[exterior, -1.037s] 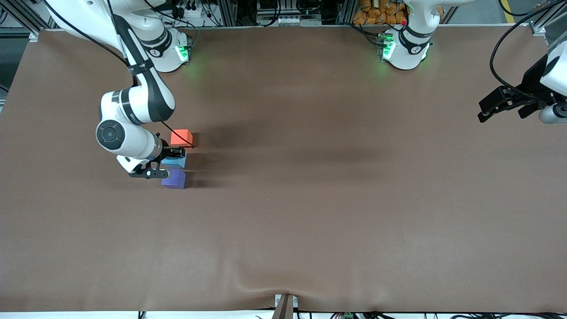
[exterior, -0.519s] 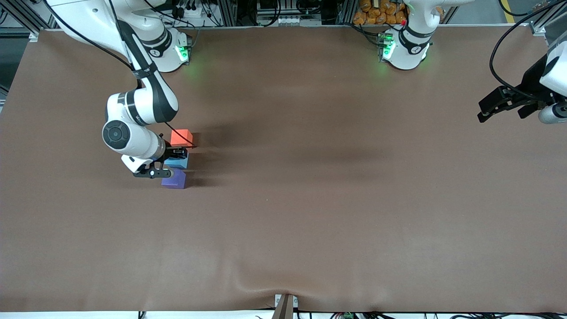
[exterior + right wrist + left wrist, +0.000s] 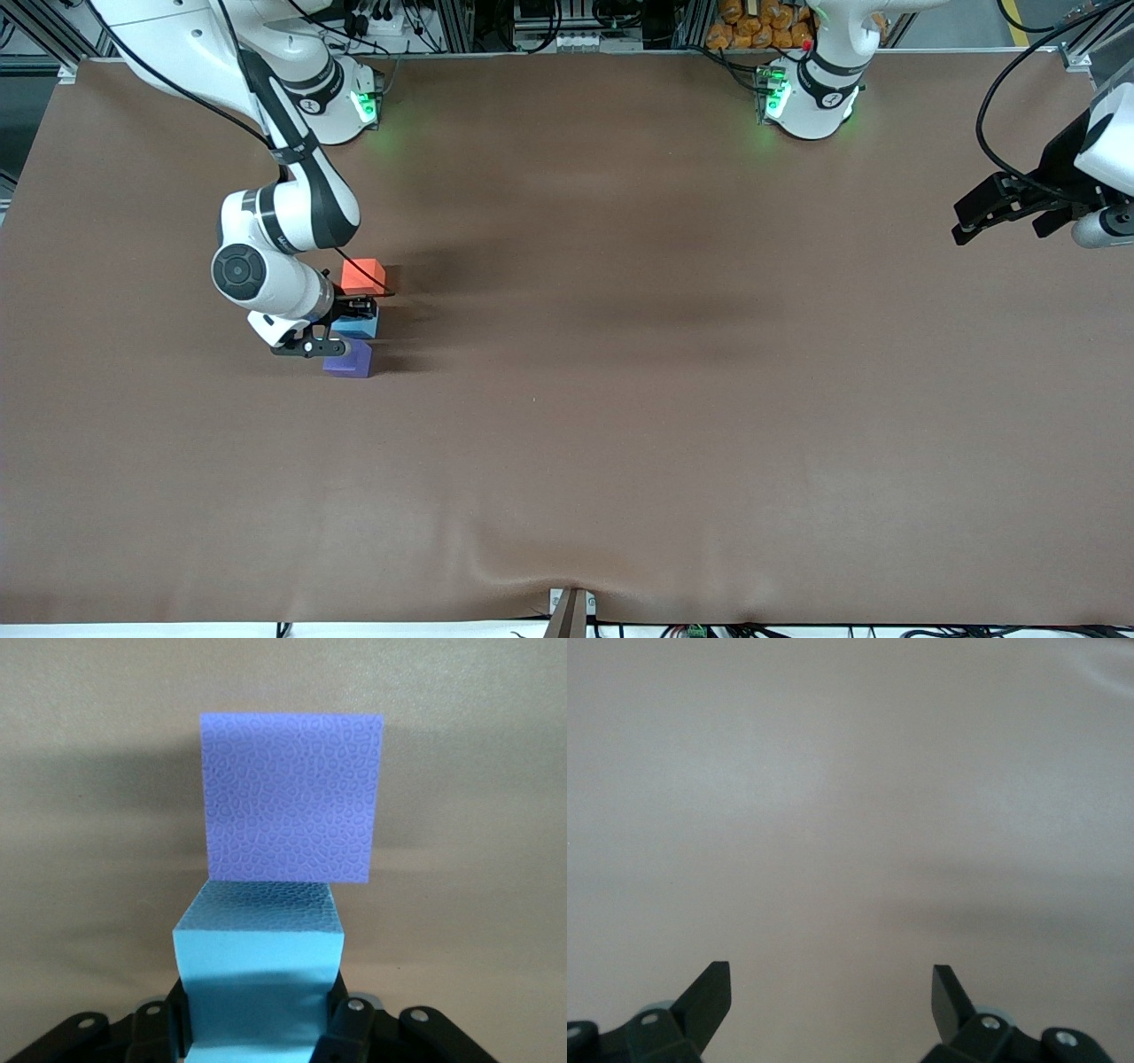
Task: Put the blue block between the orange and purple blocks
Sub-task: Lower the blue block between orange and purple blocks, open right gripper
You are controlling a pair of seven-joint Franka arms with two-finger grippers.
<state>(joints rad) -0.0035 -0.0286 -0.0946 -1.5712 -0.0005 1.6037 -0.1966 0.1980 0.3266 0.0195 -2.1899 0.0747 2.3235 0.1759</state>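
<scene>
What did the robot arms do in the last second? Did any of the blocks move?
The right arm shifted a little toward the blocks, carrying its right gripper, still shut on the blue block, slightly along between the orange block and the purple block. Those two blocks stayed put. The left gripper kept waiting, open, over the left arm's end of the table.

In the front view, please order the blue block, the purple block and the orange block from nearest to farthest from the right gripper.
1. The blue block: between the fingers of the right gripper, in the middle of the row.
2. The purple block and the orange block: purple beside blue, nearer the front camera; orange beside blue, farther from it. Which lies closer to the gripper is too close to call.
</scene>
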